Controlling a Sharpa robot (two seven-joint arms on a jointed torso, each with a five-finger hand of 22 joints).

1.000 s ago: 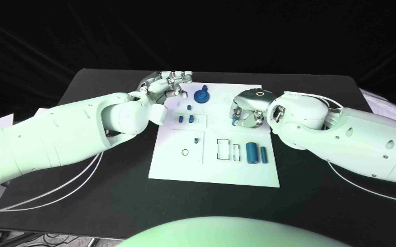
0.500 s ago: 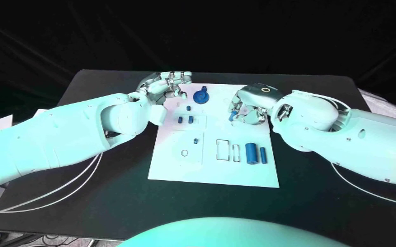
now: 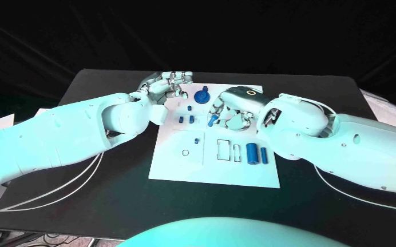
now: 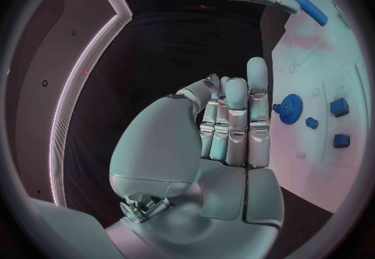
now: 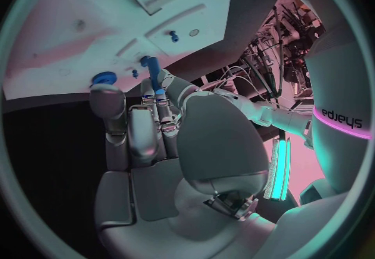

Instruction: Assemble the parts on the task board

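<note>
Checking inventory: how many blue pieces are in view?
8: gear at the board's far edge, stud and two blocks nearer, peg mid-board, two cylinders front right, pin in the right hand; more may hide beneath.

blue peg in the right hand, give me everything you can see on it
The blue peg is a short, plain cylinder, smooth and matte, plastic by the look. The right hand pinches it between its fingertips and holds it tilted above the task board, over the board's middle near two small blue blocks. In the left wrist view its free end juts out past the fingers. Only the fingers touch it; its tip is clear of the board.
</note>
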